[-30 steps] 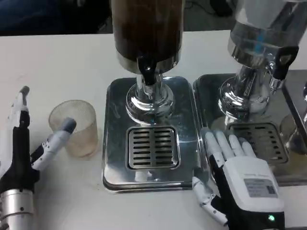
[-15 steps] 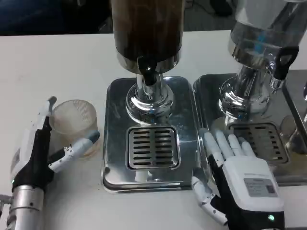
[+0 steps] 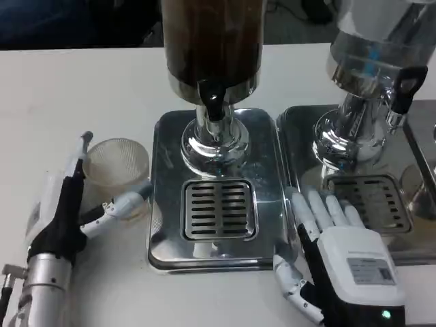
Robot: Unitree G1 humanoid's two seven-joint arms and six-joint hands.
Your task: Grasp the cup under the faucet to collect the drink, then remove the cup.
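A translucent ribbed cup point(image 3: 120, 170) stands on the white table just left of the steel drip tray point(image 3: 167, 136). My left hand point(image 3: 68, 211) is open around it: a long finger lies along its left side and the thumb presses its front right. The black faucet point(image 3: 214, 105) of the dark-drink dispenser point(image 3: 212, 41) hangs over the tray, behind the slotted grille point(image 3: 219, 210), with nothing under it. My right hand point(image 3: 340, 252) lies flat with fingers spread and nothing in it, where the two trays meet.
A second dispenser point(image 3: 371, 54) with its own faucet point(image 3: 402, 85) and drip tray point(image 3: 368, 197) stands at the right. The tray's raised left rim point(image 3: 153, 204) lies between the cup and the grille. White table point(image 3: 82, 88) stretches to the left and back.
My left hand has swung in to the right and, still open, come around the cup, which has slid a little toward the drip tray. The right hand has stayed put. The camera shifted slightly.
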